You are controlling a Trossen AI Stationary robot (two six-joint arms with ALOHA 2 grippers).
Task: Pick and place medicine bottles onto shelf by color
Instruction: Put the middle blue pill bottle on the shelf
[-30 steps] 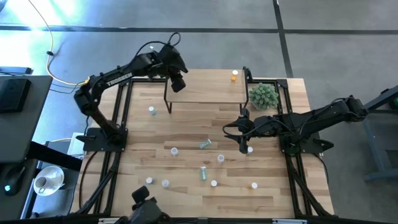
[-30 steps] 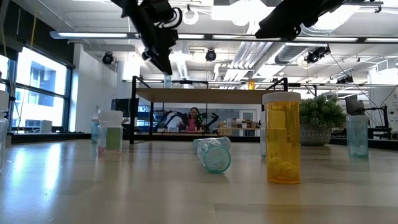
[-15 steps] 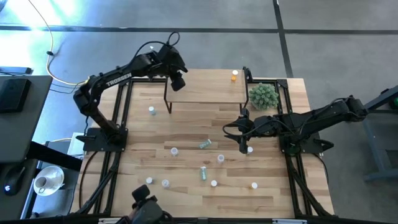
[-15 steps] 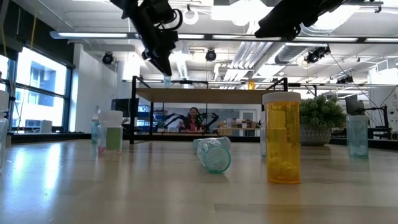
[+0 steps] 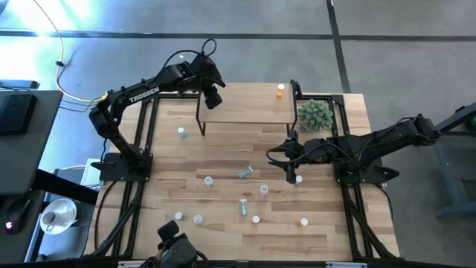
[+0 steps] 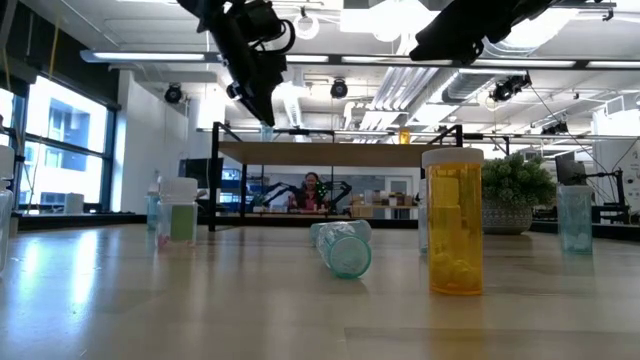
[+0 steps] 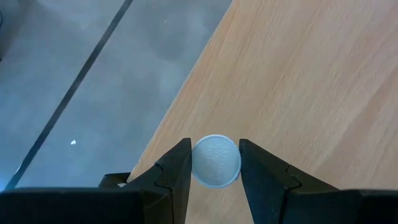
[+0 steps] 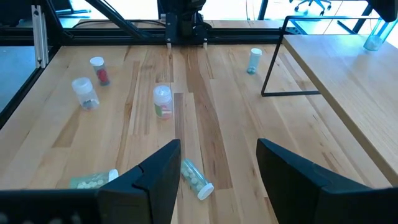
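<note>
Big plank table (image 5: 223, 223) of pale wood, black frames down both sides, grey floor all round. From table height: long room behind with bright windows at 9 o'clock, pipes and lamps overhead, a person (image 6: 311, 190) sitting far back. Small wood shelf (image 5: 249, 110) on thin black legs toward 12 o'clock on the table, spiky green plant ball (image 5: 315, 115) just beside its 3 o'clock end. Left gripper (image 5: 212, 95) up over the shelf's 9 o'clock corner, fingers (image 7: 174, 171) nearly together and pinching a tiny bottle (image 7: 216, 161); only its round white ribbed cap showing from the wrist, held right at the board's edge with floor beyond. Body of that bottle too small to tell by colour. Right gripper (image 5: 293, 170) high over the table near 3 o'clock from the middle, fingers (image 8: 155, 171) spread wide with nothing between them, one white-capped bottle (image 5: 299, 179) just beside it. Orange bottle (image 5: 280, 90) standing at the shelf's far 3 o'clock corner. More little bottles scattered over the table: one (image 5: 181, 132) near 9 o'clock beside a shelf leg, a green one (image 5: 245, 173) lying down at the middle, another green one (image 5: 242, 207) lying toward 6 o'clock, several white caps standing round them. Close to the low camera, a yellow-orange bottle (image 6: 454, 222) upright and a clear greenish one (image 6: 343, 247) on its side.
</note>
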